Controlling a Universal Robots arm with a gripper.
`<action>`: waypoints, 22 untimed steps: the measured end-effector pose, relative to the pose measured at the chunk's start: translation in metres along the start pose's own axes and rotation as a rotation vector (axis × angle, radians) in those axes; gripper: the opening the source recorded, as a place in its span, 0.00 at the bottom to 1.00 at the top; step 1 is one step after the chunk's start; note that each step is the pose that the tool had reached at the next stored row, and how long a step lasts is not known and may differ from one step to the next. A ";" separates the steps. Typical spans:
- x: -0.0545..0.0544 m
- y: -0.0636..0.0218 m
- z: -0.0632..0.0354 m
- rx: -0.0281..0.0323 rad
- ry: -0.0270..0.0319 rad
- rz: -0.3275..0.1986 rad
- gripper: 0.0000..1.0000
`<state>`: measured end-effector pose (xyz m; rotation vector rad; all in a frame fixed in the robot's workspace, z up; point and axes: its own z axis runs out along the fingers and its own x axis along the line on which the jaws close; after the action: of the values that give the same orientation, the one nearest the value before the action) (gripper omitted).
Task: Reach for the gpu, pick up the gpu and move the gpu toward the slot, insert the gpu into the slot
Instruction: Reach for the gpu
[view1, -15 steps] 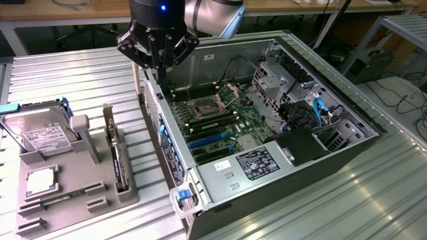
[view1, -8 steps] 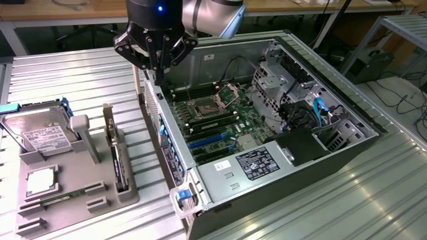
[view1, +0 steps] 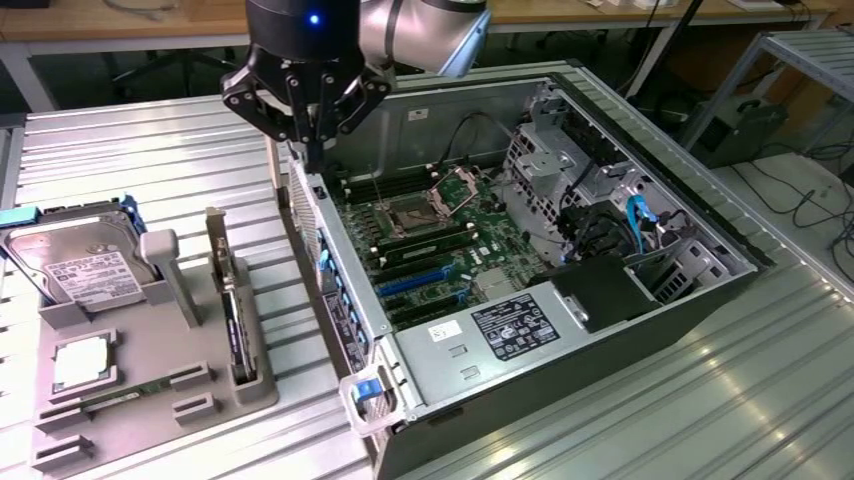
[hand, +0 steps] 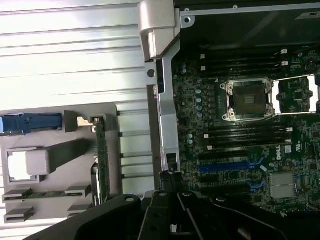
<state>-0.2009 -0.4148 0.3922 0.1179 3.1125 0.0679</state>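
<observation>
Gpu (hand: 100, 150), a thin dark flat card w/ pale metal bracket at one end, stands on edge in its holder, not yet picked up, so the step in hand is the reach. Black two-finger gripper (view1: 315, 138) has its jaws closed on nothing and is well apart from the card. My read: a grasp calls for jaws opened first, then lined up across the card's thin top edge, clear of the bracket.

Ribbed metal table (view1: 147, 160) carries everything. Open dark tower case (view1: 601, 380) lies on its side across the table's middle, and the gripper hovers above its back wall. Inside:
- green motherboard (view1: 501, 235)
- grey power supply w/ white label (view1: 514, 325) in the near corner
- square metal processor socket (view1: 407, 220), looks empty
- long narrow blue slot (hand: 227, 166), nothing seated

Grey moulded tray (view1: 260, 395) sits by the table edge on the exterior view's left, just beside the case. It holds:
- silver-labelled hard drive (view1: 87, 270), propped in a stand at the far corner
- square silver chip (view1: 80, 362), lying flat
- small green memory stick (view1: 127, 393), towards the near edge
- the gpu, in the groove along the tray edge nearest the case
</observation>
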 end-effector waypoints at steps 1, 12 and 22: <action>0.001 -0.0003 0.0000 0.0000 0.0000 0.000 0.11; 0.007 -0.0039 -0.0001 0.0000 0.0000 0.000 0.11; 0.013 -0.0074 -0.0003 0.0000 0.0000 0.000 0.11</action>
<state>-0.2139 -0.4212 0.3919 0.1179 3.1125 0.0678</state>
